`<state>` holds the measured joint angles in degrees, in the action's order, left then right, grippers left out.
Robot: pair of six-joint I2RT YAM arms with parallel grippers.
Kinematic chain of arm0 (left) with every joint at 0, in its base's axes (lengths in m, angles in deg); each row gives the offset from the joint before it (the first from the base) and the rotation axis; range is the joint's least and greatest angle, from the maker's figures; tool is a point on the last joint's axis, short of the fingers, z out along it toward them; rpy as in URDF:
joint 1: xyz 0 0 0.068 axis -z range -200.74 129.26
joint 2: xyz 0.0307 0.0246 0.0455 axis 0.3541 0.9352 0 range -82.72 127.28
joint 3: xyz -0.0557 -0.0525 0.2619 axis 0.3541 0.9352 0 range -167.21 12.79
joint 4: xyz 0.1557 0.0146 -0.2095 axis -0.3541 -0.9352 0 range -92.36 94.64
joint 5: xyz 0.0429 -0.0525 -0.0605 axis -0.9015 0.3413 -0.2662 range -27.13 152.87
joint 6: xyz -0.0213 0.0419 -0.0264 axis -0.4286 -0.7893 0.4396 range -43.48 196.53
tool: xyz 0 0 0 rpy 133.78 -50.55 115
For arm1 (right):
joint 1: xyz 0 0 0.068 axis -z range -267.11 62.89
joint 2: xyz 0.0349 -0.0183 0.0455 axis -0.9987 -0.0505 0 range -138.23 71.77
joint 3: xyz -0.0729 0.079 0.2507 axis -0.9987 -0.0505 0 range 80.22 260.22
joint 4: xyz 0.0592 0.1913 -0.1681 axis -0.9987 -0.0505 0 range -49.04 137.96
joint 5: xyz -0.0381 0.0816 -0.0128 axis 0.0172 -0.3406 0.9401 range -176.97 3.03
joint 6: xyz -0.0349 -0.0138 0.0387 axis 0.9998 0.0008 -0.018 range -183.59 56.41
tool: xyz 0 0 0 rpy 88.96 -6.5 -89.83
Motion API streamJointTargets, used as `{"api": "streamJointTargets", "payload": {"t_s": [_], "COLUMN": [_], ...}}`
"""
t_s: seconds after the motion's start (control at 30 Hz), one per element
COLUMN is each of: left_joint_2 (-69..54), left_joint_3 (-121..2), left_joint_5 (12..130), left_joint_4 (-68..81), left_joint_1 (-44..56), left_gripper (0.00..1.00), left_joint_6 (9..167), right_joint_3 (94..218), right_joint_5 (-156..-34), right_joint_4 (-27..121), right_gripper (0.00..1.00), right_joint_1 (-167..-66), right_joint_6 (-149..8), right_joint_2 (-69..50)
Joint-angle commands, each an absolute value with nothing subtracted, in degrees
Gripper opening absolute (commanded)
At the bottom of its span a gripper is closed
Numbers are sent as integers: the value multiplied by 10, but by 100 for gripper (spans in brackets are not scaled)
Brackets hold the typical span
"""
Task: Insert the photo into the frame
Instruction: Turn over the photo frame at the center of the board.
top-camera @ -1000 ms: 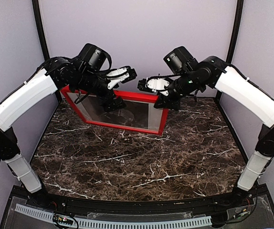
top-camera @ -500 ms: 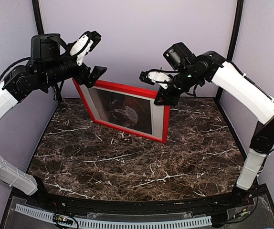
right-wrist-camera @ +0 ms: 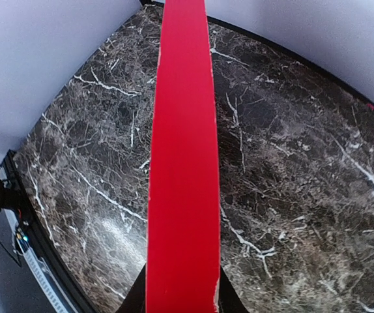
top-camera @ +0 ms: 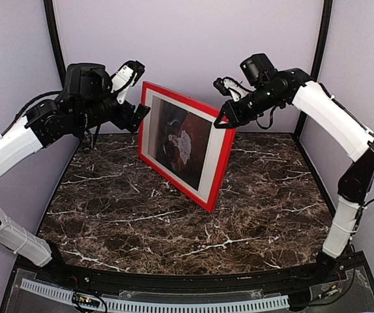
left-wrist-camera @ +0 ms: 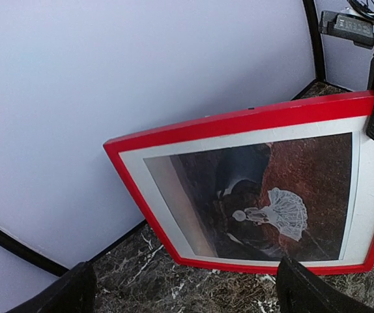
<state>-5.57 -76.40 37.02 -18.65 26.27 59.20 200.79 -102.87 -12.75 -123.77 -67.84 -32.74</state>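
Moved: frame [top-camera: 223, 166] has turned and tilted. Left gripper [top-camera: 135, 92] has let go and backed off. Right arm has shifted with its corner.
Left gripper: jaws spread as wide as they go, nothing in them, just beside the frame's top-left corner and not touching it.
Right gripper [top-camera: 225, 120]: pinched narrow on the frame's top-right corner. Its wrist view shows the red edge running straight between its fingers [right-wrist-camera: 135, 301].
Frame: centre of picture, lower edge on the table [top-camera: 174, 241] as far as I can tell, red face toward the arms.
Photo [top-camera: 176, 138]: inside the frame, dark print with a white figure and a white border round it.
Why held so: my read is that one corner pinch props it while the bottom edge carries the weight. Stood up, the front shows whether the photo sits straight. The left gripper is wide and close, probably ready to catch or re-grip.
Task state: looks all but done, with only the set-down left.
Risk: with a single corner grip the frame could pivot or slide on the marble.
Writing: none readable, and no brand or label on anything.
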Motion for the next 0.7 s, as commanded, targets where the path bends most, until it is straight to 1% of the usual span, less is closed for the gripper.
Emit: {"api": "streamJointTargets", "payload": {"t_s": [0.0,0.2,0.4,0.53,0.67], "left_joint_2": [-52,-43,-42,-35,-34], "left_joint_3": [-740,-704,-665,-646,-627], "left_joint_5": [375,391,412,424,441], "left_joint_4": [-177,-171,-151,-142,-130], "left_joint_1": [262,263,263,263,263], "left_gripper": [99,99,99,99,99], "left_joint_6": [645,688,725,743,754], "right_joint_3": [1943,1798,1607,1500,1390], "right_joint_5": [-1089,-1079,-1087,-1079,-1058], "right_joint_4": [42,134,288,376,456], "right_gripper": [0,0,0,0,4], "right_joint_1": [-1227,-1220,-1218,-1218,-1218], "right_joint_6": [-814,-910,-1031,-1110,-1189], "right_joint_2": [-269,-213,-137,-88,-43]}}
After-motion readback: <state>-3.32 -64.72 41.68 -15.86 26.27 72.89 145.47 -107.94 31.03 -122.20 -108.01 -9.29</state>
